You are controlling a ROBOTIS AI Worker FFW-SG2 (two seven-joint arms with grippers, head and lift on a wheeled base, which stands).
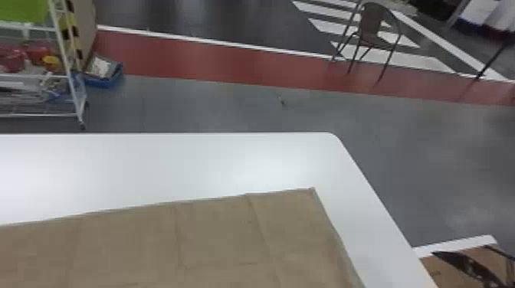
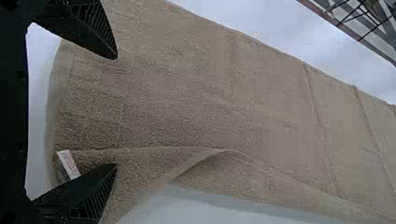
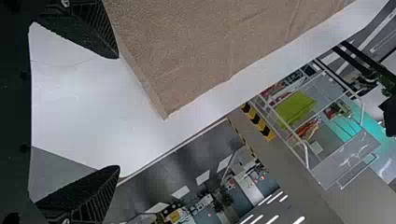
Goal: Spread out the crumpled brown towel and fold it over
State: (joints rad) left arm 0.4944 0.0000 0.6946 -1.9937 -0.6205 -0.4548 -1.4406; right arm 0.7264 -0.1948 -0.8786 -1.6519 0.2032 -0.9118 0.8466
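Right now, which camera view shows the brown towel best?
The left wrist view: the towel runs across it, with a raised fold and a label. The head view shows a flat stretch and one corner; the right wrist view shows a corner.

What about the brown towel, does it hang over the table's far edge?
No, a bare strip of the white table lies between the towel and that far edge.

Brown towel (image 1: 214, 237) spread mostly flat, creased, one edge rippled.
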